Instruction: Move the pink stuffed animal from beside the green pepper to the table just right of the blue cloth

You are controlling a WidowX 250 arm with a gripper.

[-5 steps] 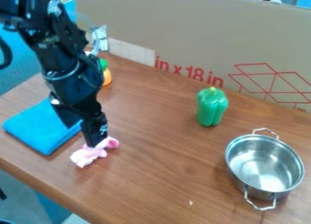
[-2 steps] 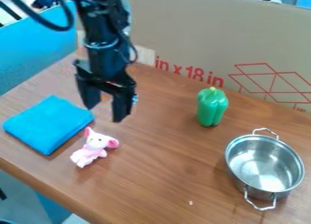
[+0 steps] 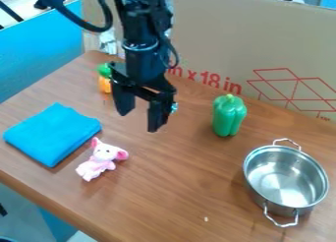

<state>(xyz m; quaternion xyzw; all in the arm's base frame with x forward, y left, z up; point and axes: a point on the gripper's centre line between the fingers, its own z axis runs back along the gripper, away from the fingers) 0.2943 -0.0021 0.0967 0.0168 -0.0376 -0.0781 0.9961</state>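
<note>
- Black robot hand (image 3: 139, 122) hangs over the brown wooden table (image 3: 181, 189), fingers spread apart, holding nothing.
- Small pink-and-white toy pig (image 3: 100, 160) sits near the folded blue cloth (image 3: 51, 134).
- Orange toy with a green top (image 3: 105, 83) is behind the hand.
- Shiny green toy pepper (image 3: 228, 117) stands near the round silver metal pot (image 3: 286, 179).

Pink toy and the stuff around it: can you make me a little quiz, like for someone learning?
1. True or false: the two fingers of the pincer stand apart.
2. Fill in the colour: the folded cloth beside the pink toy is ____.
3. Which is nearest to the metal pot?
a) the folded cloth
b) the green pepper
c) the pink toy

Key: 1 true; 2 blue; 3 b
</note>
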